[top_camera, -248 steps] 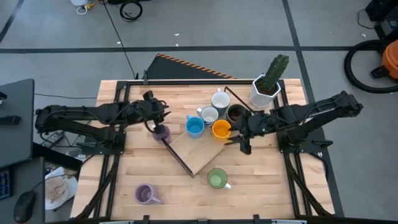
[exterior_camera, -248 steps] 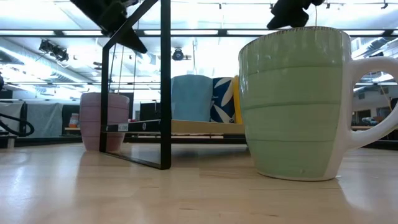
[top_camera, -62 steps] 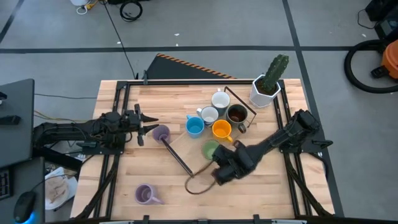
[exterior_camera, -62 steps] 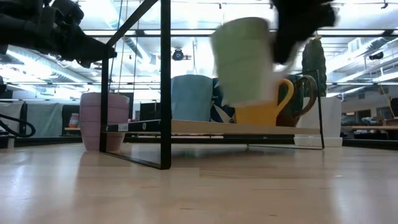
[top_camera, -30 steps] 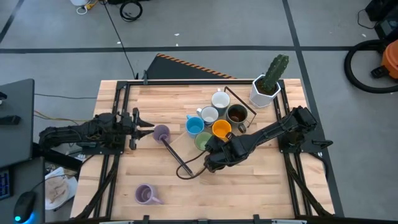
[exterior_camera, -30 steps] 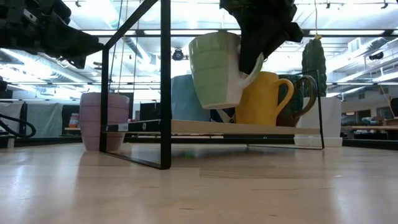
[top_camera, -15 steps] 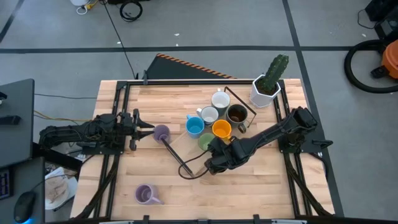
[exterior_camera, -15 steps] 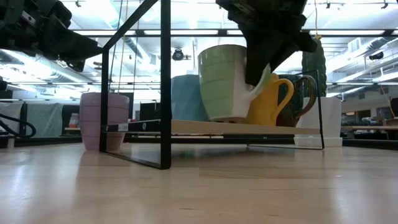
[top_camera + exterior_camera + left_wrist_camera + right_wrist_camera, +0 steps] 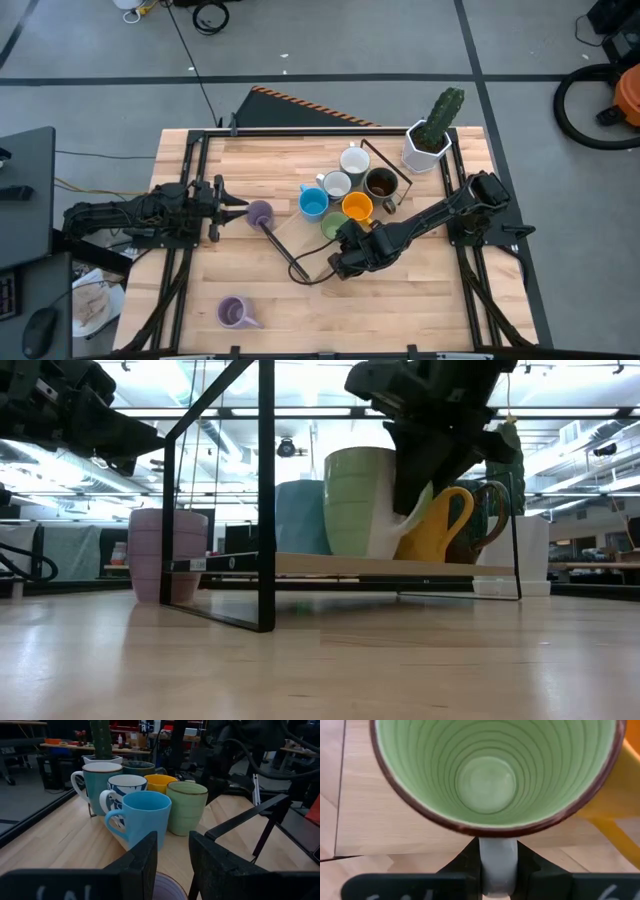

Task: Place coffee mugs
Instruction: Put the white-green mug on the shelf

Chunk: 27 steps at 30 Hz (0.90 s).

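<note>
- Here the right hand (image 9: pixel 498 870) is clamped on the pale handle of the green mug (image 9: pixel 490 770); its two dark fingers (image 9: pixel 465 865) press that handle from either side in the right wrist view.
- The green mug (image 9: pixel 331 227) stands upright on the light wooden board (image 9: pixel 300 245), its base level with the board's top in the low view, where the right hand (image 9: pixel 420 450) hangs over its handle side.
- Just beside it sits the orange mug (image 9: pixel 356 208), and on its other side the blue mug (image 9: pixel 313 203); the green mug (image 9: pixel 186 807) stands close against both in the left wrist view.
- Behind these cluster a white patterned mug (image 9: pixel 336 186), a pale mug (image 9: pixel 354 160) and the dark brown mug (image 9: pixel 380 183).
- A black metal frame (image 9: pixel 285 252) crosses the board's edge and rises in front of the mugs in the low view.
- The white pot with a cactus (image 9: pixel 428 140) stands near the tabletop's (image 9: pixel 270 300) far right corner.
- The left hand (image 9: pixel 228 205) waits at the left side, fingers spread apart and holding nothing, pointed at a lilac mug (image 9: pixel 259 213) just beyond its tips.
- A second lilac mug (image 9: pixel 233 313) stands alone near the tabletop's front left, well apart from the rest.
</note>
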Each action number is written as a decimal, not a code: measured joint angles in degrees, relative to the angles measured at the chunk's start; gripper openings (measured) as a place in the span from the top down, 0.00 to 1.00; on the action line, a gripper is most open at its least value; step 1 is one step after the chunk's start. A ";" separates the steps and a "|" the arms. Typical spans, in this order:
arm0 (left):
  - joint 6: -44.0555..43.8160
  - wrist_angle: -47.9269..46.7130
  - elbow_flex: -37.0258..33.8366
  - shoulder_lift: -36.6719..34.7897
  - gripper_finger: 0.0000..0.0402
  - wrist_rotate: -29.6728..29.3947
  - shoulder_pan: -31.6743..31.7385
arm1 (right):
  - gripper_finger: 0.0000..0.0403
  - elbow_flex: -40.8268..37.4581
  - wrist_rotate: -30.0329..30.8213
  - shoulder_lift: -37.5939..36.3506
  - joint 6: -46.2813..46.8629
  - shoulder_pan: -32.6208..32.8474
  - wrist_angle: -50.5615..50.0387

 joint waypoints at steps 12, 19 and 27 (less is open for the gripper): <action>0.30 0.08 0.00 0.00 0.71 0.00 0.02 | 0.70 -0.16 -3.81 -0.19 -0.54 -1.18 0.70; 1.44 0.07 0.00 0.00 0.71 0.00 0.03 | 0.57 3.64 -5.67 -0.57 -1.98 -1.06 -1.17; 1.37 -0.49 0.00 -0.02 0.71 1.23 0.02 | 0.42 7.16 -6.73 -1.82 -8.87 0.61 -3.84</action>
